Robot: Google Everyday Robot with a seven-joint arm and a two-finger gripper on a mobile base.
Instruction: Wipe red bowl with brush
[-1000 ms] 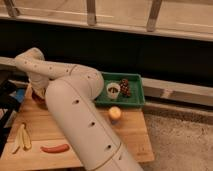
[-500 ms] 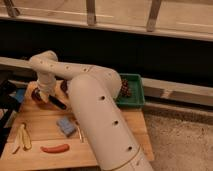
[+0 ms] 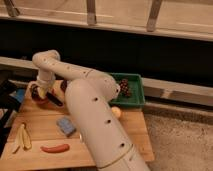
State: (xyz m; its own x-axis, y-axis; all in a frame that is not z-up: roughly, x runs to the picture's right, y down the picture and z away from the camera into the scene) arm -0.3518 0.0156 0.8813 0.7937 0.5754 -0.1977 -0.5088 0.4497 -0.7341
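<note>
The small round orange-red bowl (image 3: 37, 94) sits at the far left end of the light wooden table (image 3: 45, 135), mostly covered by the arm's end, so only its rim and a slice of its side show. The gripper (image 3: 42, 92) hangs right over the bowl, at or inside its rim, and its fingers are closed on the thin brush handle. A slim black stick, the handle of the brush (image 3: 55, 99), slants out from the gripper toward the near right, low over the tabletop; its head is hidden. The big white arm (image 3: 92, 112) with dark round holes runs from the lower middle up and bends left to the bowl. Nearer on the table lie a blue rectangular sponge (image 3: 65, 125), a long red chili-like piece (image 3: 55, 148) and pale yellow banana-like pieces (image 3: 21, 138) at the left edge. A small round orange fruit (image 3: 116, 112) rests beside the arm, near a green plastic tray (image 3: 136, 98) holding dark lumps at the right
</note>
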